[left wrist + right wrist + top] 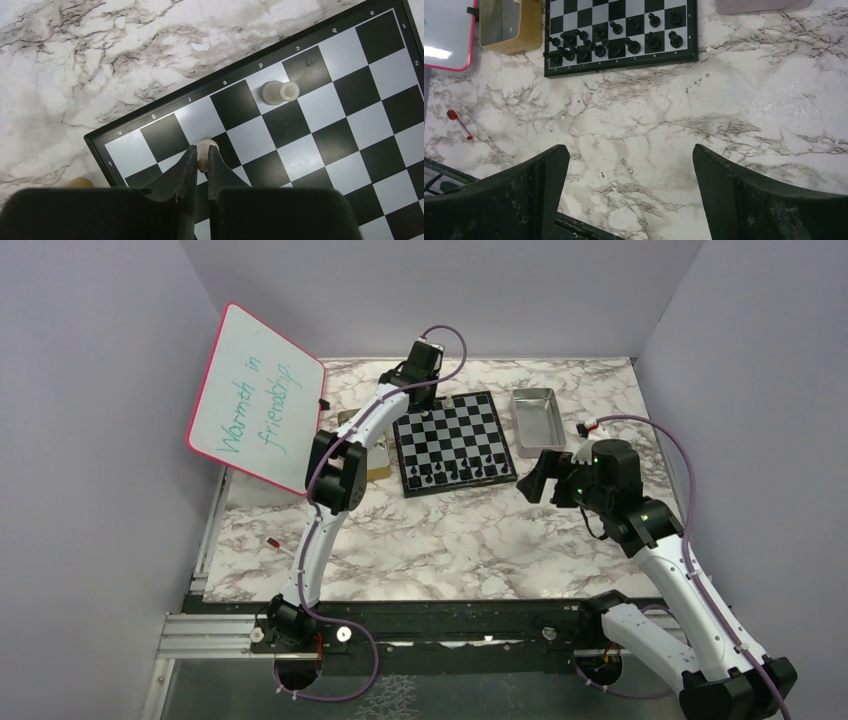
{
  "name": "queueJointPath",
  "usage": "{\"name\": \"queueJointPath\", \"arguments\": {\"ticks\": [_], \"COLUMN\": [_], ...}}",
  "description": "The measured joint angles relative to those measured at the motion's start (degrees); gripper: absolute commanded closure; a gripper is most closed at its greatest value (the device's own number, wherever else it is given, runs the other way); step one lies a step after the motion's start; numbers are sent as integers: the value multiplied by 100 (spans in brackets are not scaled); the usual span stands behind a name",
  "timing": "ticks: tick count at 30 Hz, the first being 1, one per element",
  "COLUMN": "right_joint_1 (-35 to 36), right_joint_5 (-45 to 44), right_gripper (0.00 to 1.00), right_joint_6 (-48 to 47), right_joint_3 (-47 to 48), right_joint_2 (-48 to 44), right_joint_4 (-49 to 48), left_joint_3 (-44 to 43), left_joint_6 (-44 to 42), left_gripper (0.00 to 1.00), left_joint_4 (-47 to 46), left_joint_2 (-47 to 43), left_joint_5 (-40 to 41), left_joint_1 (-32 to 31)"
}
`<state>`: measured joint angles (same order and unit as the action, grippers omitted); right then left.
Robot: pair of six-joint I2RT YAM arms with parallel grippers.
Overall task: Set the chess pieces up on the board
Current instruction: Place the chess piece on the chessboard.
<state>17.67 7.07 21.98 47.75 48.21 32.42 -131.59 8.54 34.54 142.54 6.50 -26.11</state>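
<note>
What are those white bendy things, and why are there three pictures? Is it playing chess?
The white bendy things are two robot arms with pinching grippers instead of hands. The big picture comes from a camera up high, looking down at the marble table. The other two come from small cameras on each arm's wrist, so you see the black fingers up close. On the table lies a chessboard with black pieces lined up on its near side, plus a metal tray. A whiteboard leans at the left. The left gripper is pinching a pale chess piece over the board; another pale piece already sits there. The right gripper is wide open, holding nothing. It is setting up, not playing.
</note>
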Motion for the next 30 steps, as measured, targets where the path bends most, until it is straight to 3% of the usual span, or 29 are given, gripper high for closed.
{"name": "queueJointPath", "arguments": {"ticks": [30], "right_joint_1": [0], "right_joint_5": [-184], "right_gripper": [0], "right_joint_6": [-107], "right_joint_3": [31], "right_joint_2": [-48], "right_joint_4": [92], "left_joint_3": [-201], "left_joint_6": [-205], "left_gripper": [88], "left_joint_4": [-584], "left_joint_2": [291], "left_joint_5": [140], "left_joint_1": [-2]}}
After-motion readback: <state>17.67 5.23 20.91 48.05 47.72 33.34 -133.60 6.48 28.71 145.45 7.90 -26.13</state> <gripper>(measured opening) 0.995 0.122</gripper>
